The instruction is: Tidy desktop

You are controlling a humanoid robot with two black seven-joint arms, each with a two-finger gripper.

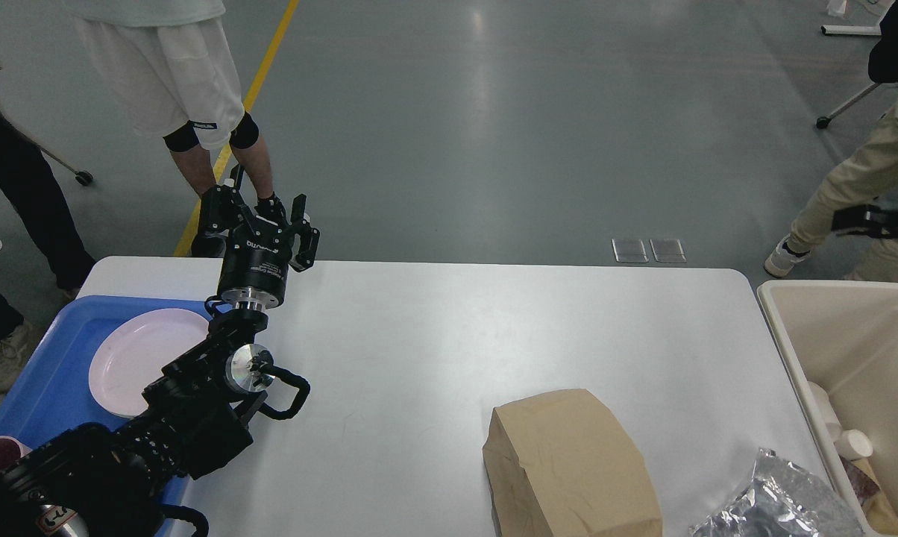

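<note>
A humanoid robot's left gripper (261, 216) hangs raised above the far-left corner of the desktop (434, 335), its black fingers (300, 212) spread wide and holding nothing; the right arm is partly in view at the right edge. The large white tabletop fills the middle of the scene, and the job of clearing it looks part done — a pale plate (139, 350) already lies in the blue tray (54, 373) at 9 o'clock, while a crumpled brown paper bag (572, 466) and a piece of crinkled silver foil wrap (777, 500) sit on the surface at 5 o'clock, just beside each other near the front edge. The arm appears to be between items, empty after or before a pickup. The next move, by this reading, calls for a long reach across the bare table toward the bag — a soft, bulky thing likely to crush or slip in a two-finger pinch — and a carry to the beige bin (785, 335) at 3 o'clock, which already holds some white containers (852, 444). The left arm stands far from that clutter, so the partly seen right arm may be better placed. Beyond the table, a person in white shorts (188, 82) stands close behind the gripper at 11 o'clock, and others stand or sit at the left and right edges.
</note>
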